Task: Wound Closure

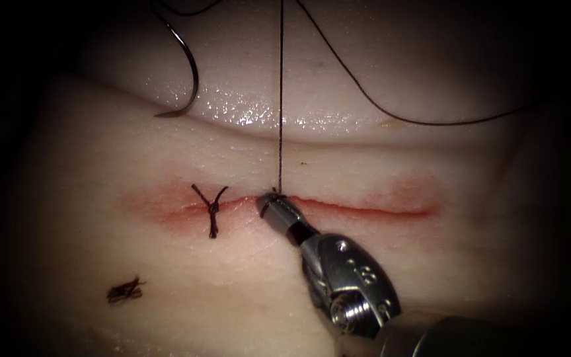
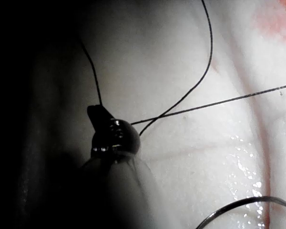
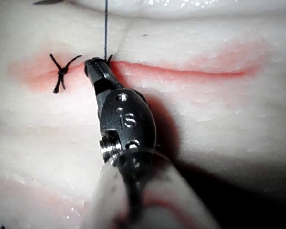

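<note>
The cut (image 1: pixel 365 211) runs across the tissue (image 1: pixel 100 165), with one tied stitch (image 1: pixel 211 210) over its left part. My right tool (image 1: pixel 266 203) rests at the middle of the cut, jaws shut on the thread right at the wound; the right wrist view shows the same grip (image 3: pixel 93 64) beside the stitch (image 3: pixel 61 72). From there the thread (image 1: pixel 280 99) rises taut. My left tool (image 2: pixel 97 113) is shut on the thread (image 2: pixel 207 62). The curved needle (image 1: pixel 195 79) lies free on the far tissue, held by neither tool and not in the tissue; its arc (image 2: pixel 243 204) appears near the left tool.
A slack loop of thread (image 1: pixel 391 116) sweeps across the far right of the tissue. A tuft of cut thread ends (image 1: pixel 125 291) lies on the near left. Red fluid stains the cut's edges (image 3: pixel 219 67). A wet fold (image 1: pixel 252 116) crosses the tissue behind the cut.
</note>
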Controlling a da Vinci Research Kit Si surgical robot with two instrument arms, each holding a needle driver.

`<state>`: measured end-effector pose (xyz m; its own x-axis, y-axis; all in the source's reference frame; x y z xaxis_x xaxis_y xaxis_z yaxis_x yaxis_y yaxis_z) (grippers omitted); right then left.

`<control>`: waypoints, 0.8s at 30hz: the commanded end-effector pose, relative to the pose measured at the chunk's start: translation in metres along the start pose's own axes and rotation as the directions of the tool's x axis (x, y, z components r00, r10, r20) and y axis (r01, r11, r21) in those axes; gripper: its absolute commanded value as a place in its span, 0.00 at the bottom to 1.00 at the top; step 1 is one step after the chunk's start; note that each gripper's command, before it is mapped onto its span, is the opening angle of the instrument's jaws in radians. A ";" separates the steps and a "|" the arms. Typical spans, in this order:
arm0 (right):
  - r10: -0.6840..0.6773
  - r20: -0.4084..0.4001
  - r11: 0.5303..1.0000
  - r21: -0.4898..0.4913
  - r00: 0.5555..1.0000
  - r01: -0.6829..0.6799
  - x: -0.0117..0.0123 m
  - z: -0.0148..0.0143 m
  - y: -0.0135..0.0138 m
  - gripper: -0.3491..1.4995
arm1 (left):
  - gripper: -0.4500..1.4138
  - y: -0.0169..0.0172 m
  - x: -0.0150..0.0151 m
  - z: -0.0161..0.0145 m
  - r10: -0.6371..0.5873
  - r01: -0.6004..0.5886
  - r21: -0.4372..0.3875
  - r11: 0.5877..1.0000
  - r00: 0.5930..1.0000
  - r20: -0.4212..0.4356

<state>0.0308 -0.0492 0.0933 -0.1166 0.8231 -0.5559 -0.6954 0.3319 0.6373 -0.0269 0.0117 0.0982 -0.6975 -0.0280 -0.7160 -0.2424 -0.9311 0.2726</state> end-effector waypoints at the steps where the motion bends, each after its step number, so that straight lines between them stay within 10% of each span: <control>1: 0.001 -0.002 1.000 -0.001 1.000 -0.001 -0.0013 0.0003 -0.0006 0.00 | 0.00 -0.0001 -0.0001 0.0008 -0.002 0.002 0.001 1.000 1.000 0.001; 24: -0.017 0.025 0.998 -0.068 1.000 0.018 -0.0037 -0.0014 -0.0022 0.00 | 0.00 -0.0042 -0.0004 0.0005 0.047 -0.048 0.004 0.999 0.998 0.048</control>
<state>0.0310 -0.0530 0.0928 -0.0866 0.8274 -0.5549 -0.7463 0.3151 0.5863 -0.0253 0.0154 0.0971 -0.7426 -0.0531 -0.6676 -0.2108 -0.9277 0.3082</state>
